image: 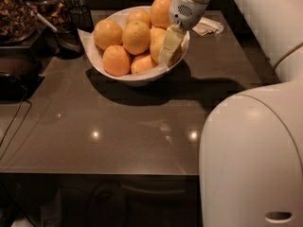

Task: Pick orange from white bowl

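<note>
Hand (169,50): one, pale, on a white wrist. It is lowered tip-down into the right side of the white bowl (137,77). State: cannot tell whether it is apart, together or clamped on fruit.

Orange (155,45): the task's item, large and yellowish. It lies in the bowl directly against the hand's left side and partly behind it, apparently touching.

Neighbouring fruit (136,37): several, packed close on the hand's left. One more (160,11) rides high just behind the wrist.

Bowl rim: just to the hand's right, with little room to spare. White paper lining shows at the far-left edge.

Counter (118,126): dark and glossy. It carries the bowl beneath the hand.

Folded paper (208,26): on the counter, beyond the hand and to its right, apart from the bowl.

Handling note (judgement): the step in hand appears to be seating the grasp on the orange.
- The grasp should straddle the widest part of the orange, not its upper curve, since dimpled round skin is likely to squirt out of a high pinch.
- Closing should be gentle.
- The lift should go straight up, so the rim on the right is not caught and the stacked neighbours do not roll out.
</note>
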Controlling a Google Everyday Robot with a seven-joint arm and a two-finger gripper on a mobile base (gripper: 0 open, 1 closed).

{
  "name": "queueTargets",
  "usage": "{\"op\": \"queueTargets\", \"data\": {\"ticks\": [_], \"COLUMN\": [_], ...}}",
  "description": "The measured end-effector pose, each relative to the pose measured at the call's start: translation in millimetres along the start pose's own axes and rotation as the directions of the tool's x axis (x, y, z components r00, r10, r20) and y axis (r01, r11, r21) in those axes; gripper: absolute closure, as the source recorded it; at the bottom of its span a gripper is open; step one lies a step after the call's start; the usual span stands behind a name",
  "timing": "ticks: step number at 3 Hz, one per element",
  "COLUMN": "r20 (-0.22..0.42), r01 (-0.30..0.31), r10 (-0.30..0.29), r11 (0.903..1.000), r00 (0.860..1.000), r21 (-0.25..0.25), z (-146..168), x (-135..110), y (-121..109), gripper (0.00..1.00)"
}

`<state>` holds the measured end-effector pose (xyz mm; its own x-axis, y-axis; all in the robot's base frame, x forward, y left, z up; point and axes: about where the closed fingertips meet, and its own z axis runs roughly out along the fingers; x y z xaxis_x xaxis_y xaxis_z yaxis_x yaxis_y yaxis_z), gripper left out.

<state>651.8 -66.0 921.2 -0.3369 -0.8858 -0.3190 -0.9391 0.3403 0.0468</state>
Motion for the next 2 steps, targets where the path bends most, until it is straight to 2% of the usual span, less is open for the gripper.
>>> {"op": "queueTargets", "data": {"ticks": [1,2], "r20": [0.0,0.07], "r01": [0.0,0.012], "r10": [0.0,-0.015], "r11": [1.0,0.9993], "r00": [1.0,0.997], "r21": [0.0,0.036], "z": [0,-10], "x": [0,-8], "y": [0,-3], "gripper": [0.92,1.0]}}
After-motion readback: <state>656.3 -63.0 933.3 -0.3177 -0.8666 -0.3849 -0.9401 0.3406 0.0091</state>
